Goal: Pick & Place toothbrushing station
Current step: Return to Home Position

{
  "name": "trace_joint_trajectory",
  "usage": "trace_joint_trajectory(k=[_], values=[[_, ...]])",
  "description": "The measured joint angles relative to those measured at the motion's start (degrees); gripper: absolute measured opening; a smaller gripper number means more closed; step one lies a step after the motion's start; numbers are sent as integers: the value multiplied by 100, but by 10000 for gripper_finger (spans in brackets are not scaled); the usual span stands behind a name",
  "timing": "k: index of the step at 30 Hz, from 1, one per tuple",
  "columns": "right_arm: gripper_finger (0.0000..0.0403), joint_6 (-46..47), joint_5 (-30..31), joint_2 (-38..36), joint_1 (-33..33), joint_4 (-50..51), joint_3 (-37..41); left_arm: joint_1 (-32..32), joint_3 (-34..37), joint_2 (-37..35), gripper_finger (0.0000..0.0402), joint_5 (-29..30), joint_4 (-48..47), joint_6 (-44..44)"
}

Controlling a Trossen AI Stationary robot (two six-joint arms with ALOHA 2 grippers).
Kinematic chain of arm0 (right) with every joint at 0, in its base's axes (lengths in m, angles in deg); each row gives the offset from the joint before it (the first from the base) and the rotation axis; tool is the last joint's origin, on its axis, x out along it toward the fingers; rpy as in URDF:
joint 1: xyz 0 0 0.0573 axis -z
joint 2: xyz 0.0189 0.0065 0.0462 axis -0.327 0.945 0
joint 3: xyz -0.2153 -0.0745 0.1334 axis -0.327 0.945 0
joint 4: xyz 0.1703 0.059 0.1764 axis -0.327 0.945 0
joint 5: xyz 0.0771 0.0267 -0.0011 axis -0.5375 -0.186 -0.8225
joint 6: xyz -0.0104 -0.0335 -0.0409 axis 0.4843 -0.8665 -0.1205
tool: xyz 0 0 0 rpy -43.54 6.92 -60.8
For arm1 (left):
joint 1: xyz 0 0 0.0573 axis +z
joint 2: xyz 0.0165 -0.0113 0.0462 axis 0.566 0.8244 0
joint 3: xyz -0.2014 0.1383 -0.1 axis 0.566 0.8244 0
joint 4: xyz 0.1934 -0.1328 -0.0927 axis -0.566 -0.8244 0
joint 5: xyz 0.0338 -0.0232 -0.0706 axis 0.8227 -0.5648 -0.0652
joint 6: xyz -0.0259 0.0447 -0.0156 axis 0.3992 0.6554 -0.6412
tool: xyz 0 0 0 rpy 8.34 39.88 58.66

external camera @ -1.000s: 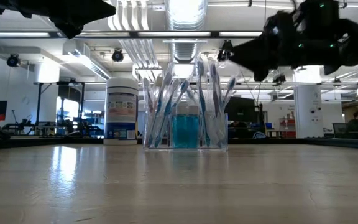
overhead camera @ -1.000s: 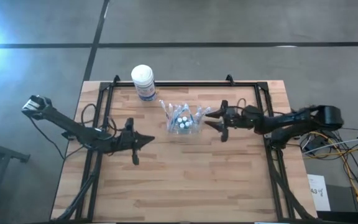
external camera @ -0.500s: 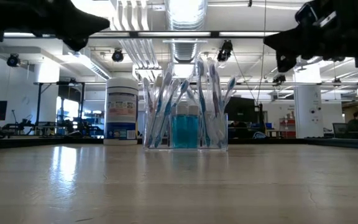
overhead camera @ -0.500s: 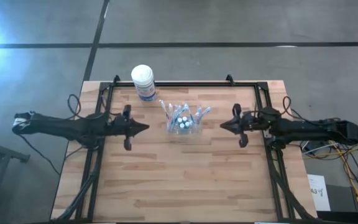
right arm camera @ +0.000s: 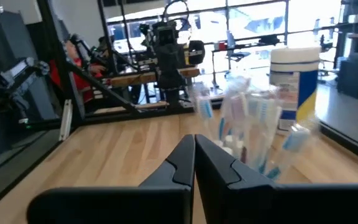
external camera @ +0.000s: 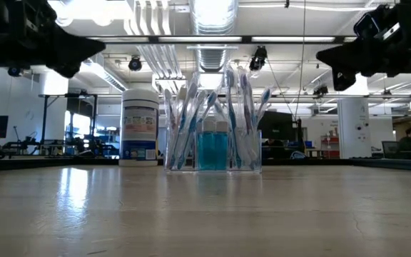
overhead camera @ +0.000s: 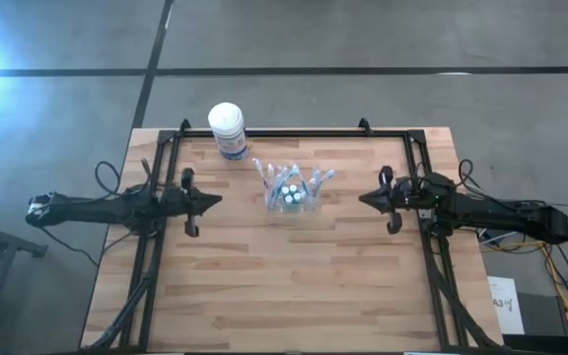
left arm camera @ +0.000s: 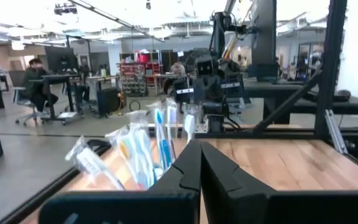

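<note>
toothbrushing station (overhead camera: pixel 289 192), brushes (external camera: pixel 191 118) fanned upright; left gripper (overhead camera: pixel 215 200) and right gripper (overhead camera: pixel 364 198) closed, empty.

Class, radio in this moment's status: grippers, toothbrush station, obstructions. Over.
Left gripper shut, empty, left side. Right gripper likewise, right side. Toothbrush station upright between them. White canister apart, near far edge.

Left arm (overhead camera: pixel 116 205) and right arm (overhead camera: pixel 481 207) are finished matte black, slim and jointed. Black cable loops (overhead camera: pixel 100 175) are routed alongside each. Fingers (left arm camera: pixel 182 174) are tapered to wedges.
</note>
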Motion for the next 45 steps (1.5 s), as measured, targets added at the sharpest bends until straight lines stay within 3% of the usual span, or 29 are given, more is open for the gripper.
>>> trace_joint_trajectory(k=[5,11,15,26,40,45], values=[[8,276,0,-210,133,-16,296,216,225,-498,0,-384,-263,-134],[8,382,4,-538,136,212,313,209,225,-1296,0,-364,-845,-83],[8,369,4,-894,136,390,313,209,221,-1890,0,-74,-1708,-13],[8,255,192,-2499,284,2115,313,211,237,-1886,0,-69,-2008,-88],[8,157,90,-2213,253,2120,311,211,241,-1886,0,-84,-2054,-358],[8,133,44,-2200,-194,2114,311,206,243,-1886,0,-125,-2063,-420]])
